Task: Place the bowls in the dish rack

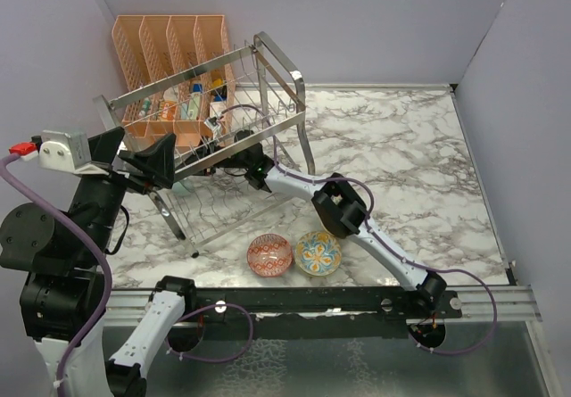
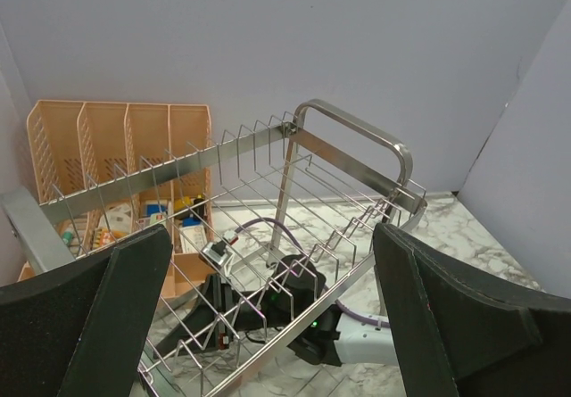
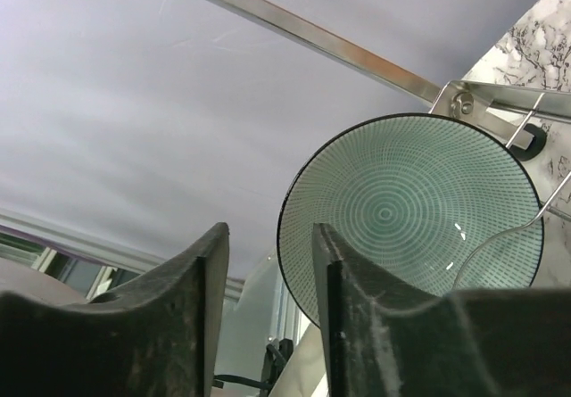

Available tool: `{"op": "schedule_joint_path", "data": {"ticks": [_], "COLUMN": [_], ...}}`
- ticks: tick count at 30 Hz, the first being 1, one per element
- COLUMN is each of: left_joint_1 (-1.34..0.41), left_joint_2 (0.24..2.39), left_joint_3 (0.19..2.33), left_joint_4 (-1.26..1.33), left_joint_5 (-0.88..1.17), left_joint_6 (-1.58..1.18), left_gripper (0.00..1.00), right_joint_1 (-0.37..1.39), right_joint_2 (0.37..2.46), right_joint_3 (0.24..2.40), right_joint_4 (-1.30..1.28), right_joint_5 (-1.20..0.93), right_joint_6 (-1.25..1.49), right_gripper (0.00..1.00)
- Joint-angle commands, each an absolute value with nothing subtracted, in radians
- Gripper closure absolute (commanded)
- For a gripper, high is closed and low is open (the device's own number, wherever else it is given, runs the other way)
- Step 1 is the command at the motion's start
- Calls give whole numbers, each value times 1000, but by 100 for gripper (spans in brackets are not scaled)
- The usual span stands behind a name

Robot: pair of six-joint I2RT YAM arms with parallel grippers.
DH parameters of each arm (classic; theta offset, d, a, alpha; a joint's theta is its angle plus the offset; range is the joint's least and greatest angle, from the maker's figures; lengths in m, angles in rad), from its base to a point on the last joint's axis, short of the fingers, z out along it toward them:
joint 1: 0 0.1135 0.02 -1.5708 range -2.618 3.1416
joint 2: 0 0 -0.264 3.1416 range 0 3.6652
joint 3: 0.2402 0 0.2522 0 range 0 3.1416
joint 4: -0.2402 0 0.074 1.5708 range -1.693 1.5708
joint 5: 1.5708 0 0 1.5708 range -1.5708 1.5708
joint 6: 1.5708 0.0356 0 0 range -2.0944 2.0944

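Note:
The chrome wire dish rack [image 1: 284,69] stands tilted at the back left of the marble table. The pale teal bowl [image 3: 419,210] stands on edge among the rack's wires in the right wrist view; I cannot make it out in the top view. My right gripper [image 1: 214,158] reaches under the rack's upper tier. Its jaws [image 3: 268,232] stand apart, with the bowl's left rim just beyond the gap. Two patterned bowls, one orange-red [image 1: 269,254] and one yellow-blue [image 1: 318,252], sit on the table near the front. My left gripper [image 1: 138,156] is wide open and empty, facing the rack [image 2: 357,134].
A peach-orange mesh organiser [image 1: 169,40] with small items stands behind the rack against the back wall; it also shows in the left wrist view [image 2: 116,138]. The right arm [image 1: 343,210] stretches diagonally across the table. Purple walls close in the left, back and right.

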State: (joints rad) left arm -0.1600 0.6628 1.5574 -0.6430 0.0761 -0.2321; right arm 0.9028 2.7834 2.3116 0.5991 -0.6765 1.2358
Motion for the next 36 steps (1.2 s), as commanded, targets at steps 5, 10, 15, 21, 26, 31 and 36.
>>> {"op": "schedule_joint_path", "data": {"ticks": [5,10,15,21,26,31,36], "left_joint_1": [-167,-167,-168,-167,-167,-167,-167], "left_joint_2": [660,661,664,664,663,654,655], "left_joint_3": [1551,1530,1529,1535,1537,1527,1528], "left_joint_4": [-627,-615,-615,-628,-643,-644,-647], "left_joint_5": [46,32,25,5,-1,2,-1], "left_joint_6": [-221,-224,-227,-232,-253,-262,-267], "left_gripper": [1,1,1,1,1,1,1], "right_joint_1": [897,899,899,910,929,952,1004], "right_joint_2": [2713,2599,2501,2387,2243,2103,1994], "right_joint_3": [2237,2073,1899,1700,1494,1294,1152], "right_joint_4": [704,792,921,1041,1031,1028,927], "right_joint_5": [-739,-724,-725,-751,-748,-765,-770], "right_joint_6": [1216,1213,1254,1312,1267,1227,1151], "right_gripper": [53,50,50,50,50,50,50]}}
